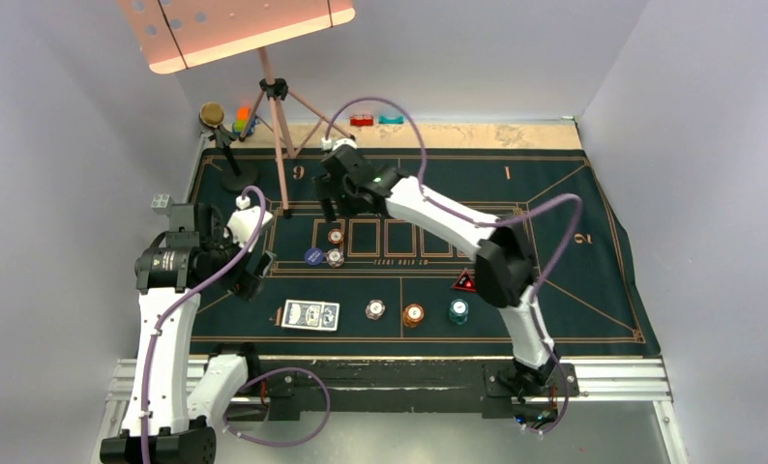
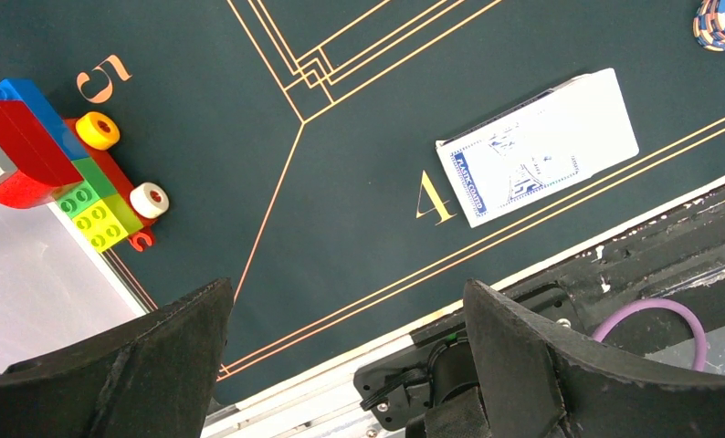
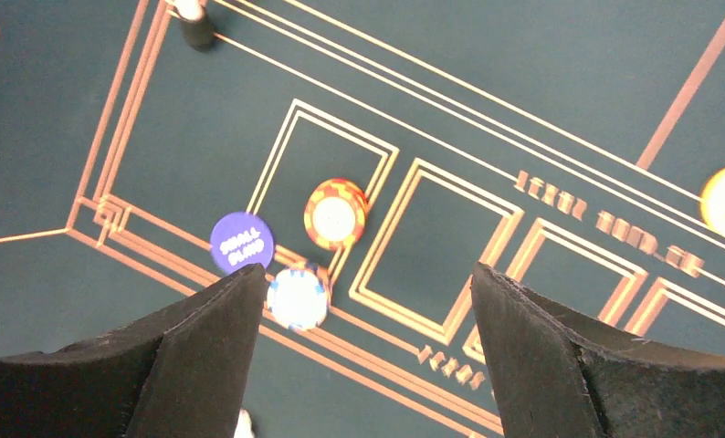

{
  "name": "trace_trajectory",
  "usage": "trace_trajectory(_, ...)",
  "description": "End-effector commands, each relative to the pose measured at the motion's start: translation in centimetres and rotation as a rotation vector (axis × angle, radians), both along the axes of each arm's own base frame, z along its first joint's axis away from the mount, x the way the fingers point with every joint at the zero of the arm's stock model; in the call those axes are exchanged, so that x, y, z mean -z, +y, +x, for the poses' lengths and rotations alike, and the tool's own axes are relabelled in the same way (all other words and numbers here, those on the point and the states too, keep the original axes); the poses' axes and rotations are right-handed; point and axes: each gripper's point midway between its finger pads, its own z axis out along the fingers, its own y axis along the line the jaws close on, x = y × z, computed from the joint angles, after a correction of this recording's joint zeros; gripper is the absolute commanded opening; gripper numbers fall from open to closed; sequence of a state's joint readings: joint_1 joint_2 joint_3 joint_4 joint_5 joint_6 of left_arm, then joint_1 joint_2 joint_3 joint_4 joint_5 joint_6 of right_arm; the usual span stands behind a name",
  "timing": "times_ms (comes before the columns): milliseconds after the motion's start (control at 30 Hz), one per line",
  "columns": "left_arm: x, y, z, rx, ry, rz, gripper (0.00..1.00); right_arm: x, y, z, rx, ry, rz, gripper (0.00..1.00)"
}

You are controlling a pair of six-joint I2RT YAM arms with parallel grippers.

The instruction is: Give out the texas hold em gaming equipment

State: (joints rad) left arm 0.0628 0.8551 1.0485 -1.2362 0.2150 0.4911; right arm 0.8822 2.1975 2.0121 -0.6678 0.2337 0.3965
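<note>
ME: Right gripper fingers sit closest to the lens, black, spread wide, nothing between them. Left gripper same: spread, empty.

QA: What's under the right one?

ME: Small round orange-and-white poker chip, flat inside the leftmost card box printed mid-mat. Round blue disc lettered SMALL BLIND lies off that box's near-left corner. Small white-and-blue poker chip is just beside it, on the box line. Can't tell if those two touch. I'm touching none of the three.

QA: Rest of the kit?

ME: Blue-and-white patterned pack of playing cards lies flat by the mat's near edge, left part, next to the printed 4. Rightward along that edge: whitish stack, orange stack, teal stack. Red triangular marker is just beyond the teal one. All on the dark green printed table mat.

QA: Step?

ME: My read: setting out chips and the blind marker at the left-centre spot. Early, since most stock isn't handed out yet.

QA: Next?

ME: Probably lift the right gripper straight up so the fingers don't clip the cluster. Then swing to the near-edge stacks and pinch one across its rim. Cards lie nearer my left gripper, and a flat pack needs a low grip on its long edges. Stacked colourful toy blocks at the mat's left edge aren't kit, so steer round them.
</note>
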Motion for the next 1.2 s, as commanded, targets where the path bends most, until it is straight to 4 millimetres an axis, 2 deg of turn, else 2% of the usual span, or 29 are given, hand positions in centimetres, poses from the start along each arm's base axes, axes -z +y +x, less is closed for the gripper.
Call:
trace_trajectory(0,-0.9,-0.3,0.5,0.005,-0.031,-0.015,1.0,-7.1,-3.8,-2.4,0.01,-0.087,0.064,0.86)
trace_trajectory(233,-0.6,-0.7,0.3,0.014,-0.026,-0.033,1.0,-2.6,-9.1,-11.7,-0.019,0.026,0.002,0.89)
trace_trajectory(267,-0.6,-0.7,0.3,0.013,-0.026,-0.034,1.0,-1.5,-9.8,-12.8,-0.012,0.046,-0.015,0.89)
trace_trajectory(367,-0.3,-0.8,0.3,0.012,-0.014,-0.041,1.0,0.1,-11.3,-16.1,-0.015,0.084,-0.015,0.89)
trace_trajectory(467,0.0,-0.9,0.1,0.016,-0.005,-0.046,1.0,1.7,-12.5,-18.2,-0.012,0.126,-0.012,0.89)
trace_trajectory(600,0.1,-0.9,0.2,0.015,-0.005,-0.044,1.0,3.0,-13.3,-19.8,-0.015,0.166,-0.003,0.89)
trace_trajectory(733,-0.1,-0.9,0.1,0.014,-0.006,-0.045,1.0,4.3,-13.7,-20.5,-0.013,0.193,-0.018,0.88)
trace_trajectory(900,0.0,-0.9,0.0,0.015,-0.003,-0.045,1.0,6.0,-13.8,-21.0,-0.014,0.225,-0.04,0.81)
trace_trajectory(1167,-0.3,-0.9,0.4,0.007,-0.009,-0.046,1.0,7.5,-14.0,-21.7,-0.017,0.261,-0.051,0.68)
